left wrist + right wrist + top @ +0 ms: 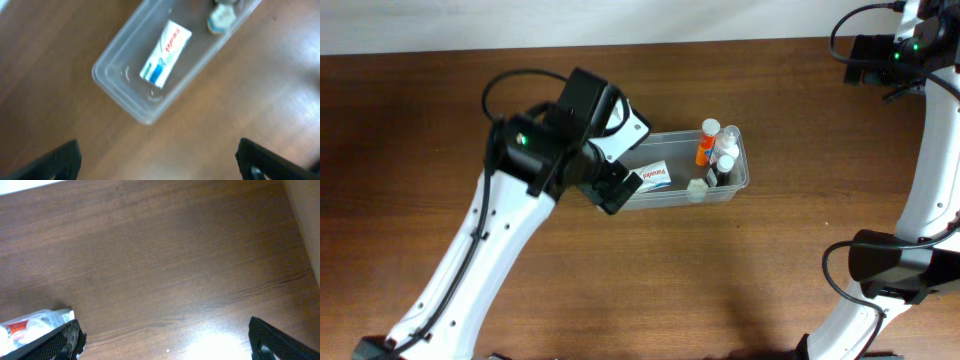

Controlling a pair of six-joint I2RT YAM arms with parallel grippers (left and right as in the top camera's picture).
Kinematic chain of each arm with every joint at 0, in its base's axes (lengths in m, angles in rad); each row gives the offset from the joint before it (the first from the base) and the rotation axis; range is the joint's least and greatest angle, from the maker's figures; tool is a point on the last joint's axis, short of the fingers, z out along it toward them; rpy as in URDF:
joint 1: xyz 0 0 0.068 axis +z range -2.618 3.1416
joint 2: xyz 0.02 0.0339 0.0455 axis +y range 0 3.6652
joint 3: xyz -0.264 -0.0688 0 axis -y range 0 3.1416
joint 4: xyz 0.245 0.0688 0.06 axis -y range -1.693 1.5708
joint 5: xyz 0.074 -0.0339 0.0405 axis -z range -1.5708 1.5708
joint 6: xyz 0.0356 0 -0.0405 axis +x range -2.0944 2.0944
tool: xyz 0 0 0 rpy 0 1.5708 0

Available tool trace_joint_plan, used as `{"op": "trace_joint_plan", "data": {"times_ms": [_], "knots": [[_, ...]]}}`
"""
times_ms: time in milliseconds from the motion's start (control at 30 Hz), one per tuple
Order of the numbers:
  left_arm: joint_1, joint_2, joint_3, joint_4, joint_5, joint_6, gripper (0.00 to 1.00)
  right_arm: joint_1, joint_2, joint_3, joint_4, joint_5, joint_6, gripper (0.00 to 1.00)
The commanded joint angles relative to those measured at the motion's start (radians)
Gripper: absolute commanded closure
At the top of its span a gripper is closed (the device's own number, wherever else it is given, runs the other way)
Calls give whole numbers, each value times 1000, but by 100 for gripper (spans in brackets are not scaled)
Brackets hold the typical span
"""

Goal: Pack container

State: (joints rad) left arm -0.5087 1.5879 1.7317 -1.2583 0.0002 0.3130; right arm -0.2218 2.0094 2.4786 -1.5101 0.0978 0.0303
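Container (pixel 672 150) with box (pixel 655 177), bottles (pixel 717 150)

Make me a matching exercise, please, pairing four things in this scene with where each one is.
1 white box
2 orange bottle
3 left hand
4 right hand

A open over bare table
B lying flat inside the container
C among the bottles at the container's end
D open by the container's emptier end

Pairs: 1-B, 2-C, 3-D, 4-A.
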Motion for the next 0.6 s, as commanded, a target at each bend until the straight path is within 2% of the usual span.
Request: {"op": "trace_joint_plan", "data": {"times_ms": [0,100,267,567], "knots": [[35,-128,-227,202,11,-13,1,-2,-7,12,3,8,11,2],[74,-239,-455,425,12,-13,1,-2,-7,12,3,8,11,2],[151,-404,-694,623,35,-13,1,-2,-7,12,3,8,11,2],[381,-766,-1094,972,246,-13,1,-2,-7,12,3,8,11,2]]}}
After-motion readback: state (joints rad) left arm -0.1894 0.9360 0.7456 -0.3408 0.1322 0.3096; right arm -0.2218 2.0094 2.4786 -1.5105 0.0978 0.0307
